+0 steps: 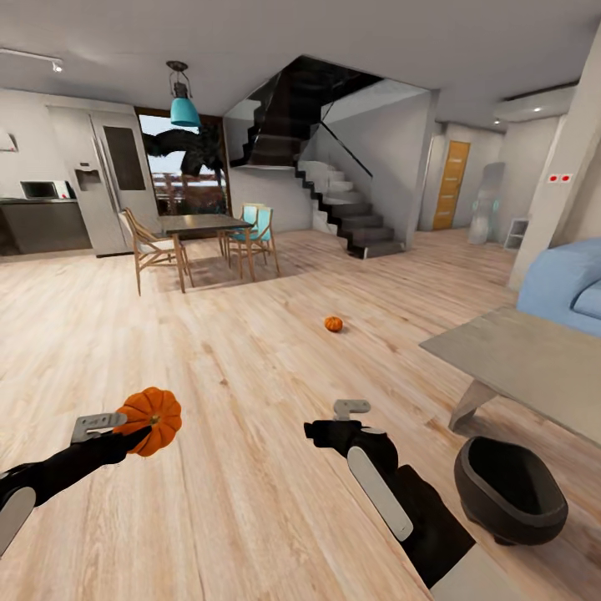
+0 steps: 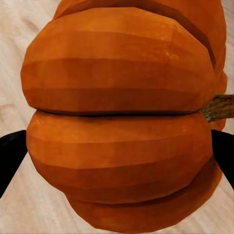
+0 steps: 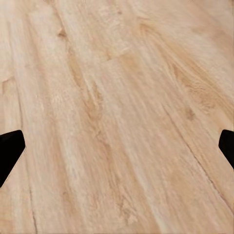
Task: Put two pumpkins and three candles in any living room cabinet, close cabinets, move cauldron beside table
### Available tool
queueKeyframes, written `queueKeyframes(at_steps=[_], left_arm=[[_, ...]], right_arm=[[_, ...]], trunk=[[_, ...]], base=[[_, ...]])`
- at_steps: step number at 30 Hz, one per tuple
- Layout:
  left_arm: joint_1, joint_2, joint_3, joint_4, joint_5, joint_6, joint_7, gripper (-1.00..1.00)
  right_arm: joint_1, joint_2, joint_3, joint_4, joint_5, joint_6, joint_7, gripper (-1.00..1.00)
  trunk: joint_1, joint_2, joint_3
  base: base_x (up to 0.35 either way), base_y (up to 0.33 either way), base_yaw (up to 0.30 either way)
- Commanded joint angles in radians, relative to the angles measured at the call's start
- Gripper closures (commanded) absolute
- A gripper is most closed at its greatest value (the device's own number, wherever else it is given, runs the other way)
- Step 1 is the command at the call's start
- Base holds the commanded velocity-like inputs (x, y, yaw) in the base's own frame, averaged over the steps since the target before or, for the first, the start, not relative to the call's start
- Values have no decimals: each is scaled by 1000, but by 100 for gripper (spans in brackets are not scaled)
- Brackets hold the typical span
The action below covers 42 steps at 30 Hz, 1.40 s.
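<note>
Left gripper (image 1: 138,424) is clamping a bright-orange ribbed round pumpkin (image 1: 154,419); the jaws are pressing on its two sides, and the fruit is bulging out past the fingertips. In the left wrist view that held pumpkin (image 2: 119,117) is sitting squarely between the two black fingers (image 2: 10,156), its short brown stem (image 2: 219,107) pointing toward one finger's side. Pale plank wood floor (image 2: 29,204) is showing beyond the jaws.

Right gripper (image 1: 351,413) is hanging over the floor with nothing between its jaws; in the right wrist view the two black fingertips (image 3: 9,148) are standing wide apart, with bare light wood planks (image 3: 117,117) between them.

Beyond and ahead of the right jaws, well apart, a second small orange pumpkin (image 1: 334,323) is lying on the floor. Off to the outer side of the right jaws, near the forearm, a black round cauldron (image 1: 509,491) is standing on the floor, mouth up, just beside a slanted grey leg of the big low rectangular table (image 1: 517,359) with a grey-green top. Past the table a light-blue sofa (image 1: 563,284) is standing.

Far ahead of the left jaws, a dark dining table (image 1: 200,224) with wooden chairs (image 1: 148,246) is standing under a teal pendant lamp (image 1: 184,108); a dark staircase (image 1: 351,209) is rising behind.
</note>
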Motion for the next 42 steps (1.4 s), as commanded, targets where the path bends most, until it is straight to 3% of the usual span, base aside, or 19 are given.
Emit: queueKeyframes(at_steps=[1,8,24,42], left_arm=[[-1,0,2,0,7,6,-3,100],[-1,-1,2,0,7,6,-2,100],[-1,0,2,0,7,6,-2,100],[-1,0,2,1,7,6,-2,100]], right_arm=[[-1,0,2,5,-10,2,-10,-100],[-1,0,32,32,-7,0,-10,-100],[-1,4,33,32,-7,1,-10,-100],[-1,4,33,32,-7,0,-10,-100]], trunk=[[0,0,-1],[0,0,-1],[0,0,-1],[0,0,-1]], base=[[280,194,7],[281,194,1],[297,166,0],[330,13,0]])
